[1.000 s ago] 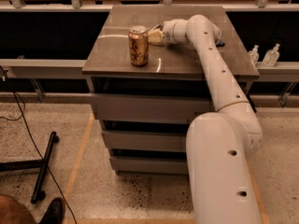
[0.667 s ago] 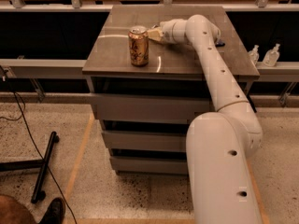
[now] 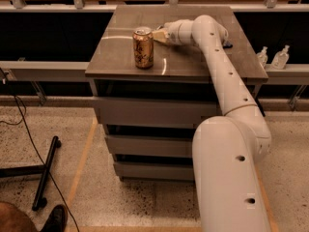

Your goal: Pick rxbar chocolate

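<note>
My gripper (image 3: 159,35) hovers low over the grey tabletop (image 3: 116,57), just behind and to the right of the gold-brown drink can (image 3: 143,48), which stands upright near the front left. The white arm (image 3: 217,66) reaches in from the lower right across the table. The rxbar chocolate does not show; it may be hidden under the gripper or the arm. A small dark flat item (image 3: 227,45) peeks out at the arm's right side, and I cannot tell which bar it is.
The table is a drawer cabinet (image 3: 145,115). Two clear bottles (image 3: 273,58) stand on a ledge to the right. A black stand base (image 3: 43,173) and cable lie on the floor at left, with a shoe (image 3: 54,219) at the bottom left.
The gripper has shifted only slightly beside the can, staying low over the tabletop. The can has not moved.
</note>
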{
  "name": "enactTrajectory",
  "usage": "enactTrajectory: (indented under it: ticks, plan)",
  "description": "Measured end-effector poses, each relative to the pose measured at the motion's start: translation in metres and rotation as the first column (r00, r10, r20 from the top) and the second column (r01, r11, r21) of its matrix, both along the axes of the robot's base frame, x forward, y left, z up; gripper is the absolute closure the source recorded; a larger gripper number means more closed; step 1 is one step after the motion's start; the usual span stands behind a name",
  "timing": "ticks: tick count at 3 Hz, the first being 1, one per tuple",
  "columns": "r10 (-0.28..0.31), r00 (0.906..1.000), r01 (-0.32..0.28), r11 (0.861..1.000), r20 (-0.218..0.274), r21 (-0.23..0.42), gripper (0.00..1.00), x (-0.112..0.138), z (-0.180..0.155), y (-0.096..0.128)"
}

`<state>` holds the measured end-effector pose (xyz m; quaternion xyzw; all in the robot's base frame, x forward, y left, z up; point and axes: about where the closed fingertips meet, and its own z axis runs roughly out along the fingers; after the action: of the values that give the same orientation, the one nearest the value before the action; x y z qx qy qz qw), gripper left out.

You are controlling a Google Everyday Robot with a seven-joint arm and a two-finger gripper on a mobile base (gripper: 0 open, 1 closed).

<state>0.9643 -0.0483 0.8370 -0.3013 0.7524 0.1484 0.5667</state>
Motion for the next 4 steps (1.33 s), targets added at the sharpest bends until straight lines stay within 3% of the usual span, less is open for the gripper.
enactTrajectory:
  ticks: [4]
  plan:
    - [0.0, 1.0, 0.0, 1.0, 0.0, 0.0, 1.0, -0.0001, 0.0006, -0.0001]
